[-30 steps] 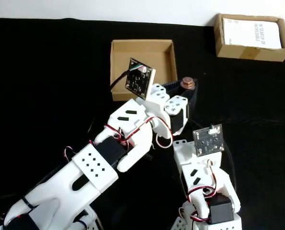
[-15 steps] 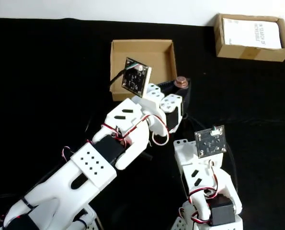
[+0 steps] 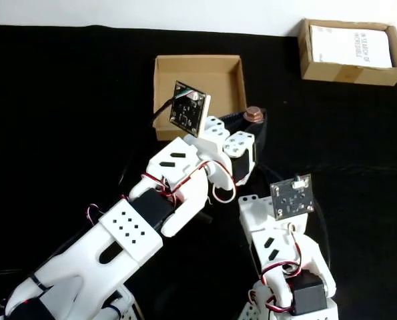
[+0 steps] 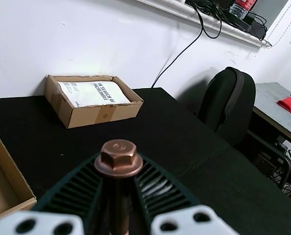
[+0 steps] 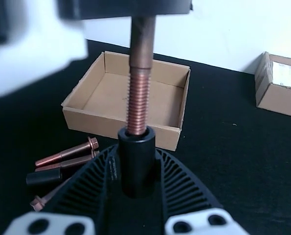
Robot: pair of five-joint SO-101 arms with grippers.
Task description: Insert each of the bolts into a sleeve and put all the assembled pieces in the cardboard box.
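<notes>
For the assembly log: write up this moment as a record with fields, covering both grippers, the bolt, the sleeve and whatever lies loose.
left gripper: shut on the bolt, hex head up
right gripper: shut on the black sleeve, held upright
fit: threaded tip at the sleeve's mouth, most of the shank outside
loose bolts: at least two, lying on the table by the cardboard box
loose sleeve: lying next to them
</notes>
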